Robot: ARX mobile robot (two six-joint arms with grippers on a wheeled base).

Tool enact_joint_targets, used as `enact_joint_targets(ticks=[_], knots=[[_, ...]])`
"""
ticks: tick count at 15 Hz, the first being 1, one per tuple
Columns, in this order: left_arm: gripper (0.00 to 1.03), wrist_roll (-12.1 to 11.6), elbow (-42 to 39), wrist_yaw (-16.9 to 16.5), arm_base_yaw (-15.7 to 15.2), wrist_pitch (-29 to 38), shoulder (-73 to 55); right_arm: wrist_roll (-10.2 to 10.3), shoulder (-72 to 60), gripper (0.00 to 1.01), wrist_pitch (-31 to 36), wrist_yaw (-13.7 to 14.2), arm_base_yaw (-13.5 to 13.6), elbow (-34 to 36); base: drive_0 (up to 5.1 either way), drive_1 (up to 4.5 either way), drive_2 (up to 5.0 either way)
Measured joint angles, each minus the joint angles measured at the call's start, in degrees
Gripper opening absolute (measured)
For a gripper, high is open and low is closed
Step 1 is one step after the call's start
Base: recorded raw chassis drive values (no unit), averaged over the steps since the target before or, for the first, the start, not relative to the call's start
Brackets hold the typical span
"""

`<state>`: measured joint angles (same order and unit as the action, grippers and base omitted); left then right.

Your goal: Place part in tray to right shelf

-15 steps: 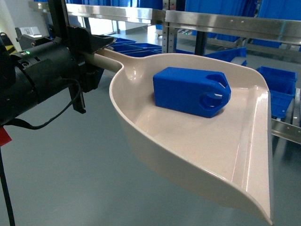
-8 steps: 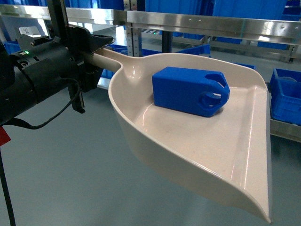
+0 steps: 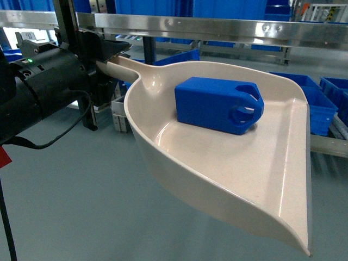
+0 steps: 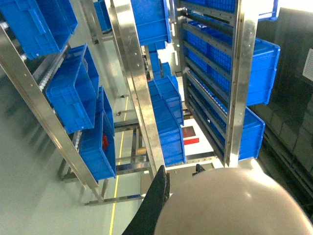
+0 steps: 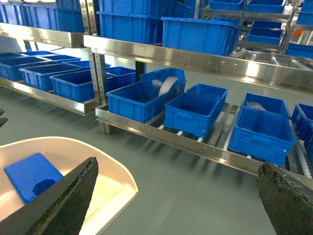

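Head view: left gripper (image 3: pixel 103 57) clamped on handle of cream tray (image 3: pixel 228 179), held level above floor. Blue part (image 3: pixel 217 104) loose on glossy tray bed near back wall, notched loop end twd flat front lip. Probably light, rigid, prone to slide if tipped; best gripped across flat sides.

Left wrist view: tray back (image 4: pixel 234 203), shelf racks (image 4: pixel 142 103).

Right wrist view: right gripper (image 5: pixel 178 193) spread wide, empty; part (image 5: pixel 32 176) in tray, crates (image 5: pixel 142 100) on shelf.

Glossy cream plastic tray (image 3: pixel 228 179), matt blue plastic part (image 3: pixel 217 104), brushed-metal shelving (image 3: pixel 217 30).
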<state>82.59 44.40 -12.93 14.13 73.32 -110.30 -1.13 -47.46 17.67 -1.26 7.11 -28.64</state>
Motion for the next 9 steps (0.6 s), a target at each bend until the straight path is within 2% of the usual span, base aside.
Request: enact_joint_targets(ticks=[9], knots=[[0.12, 0.0, 0.0, 0.09, -0.11, 0.0, 0.0, 0.0, -0.02, 0.98, 0.0, -0.02, 0.0, 0.02, -1.6, -1.61, -1.6]])
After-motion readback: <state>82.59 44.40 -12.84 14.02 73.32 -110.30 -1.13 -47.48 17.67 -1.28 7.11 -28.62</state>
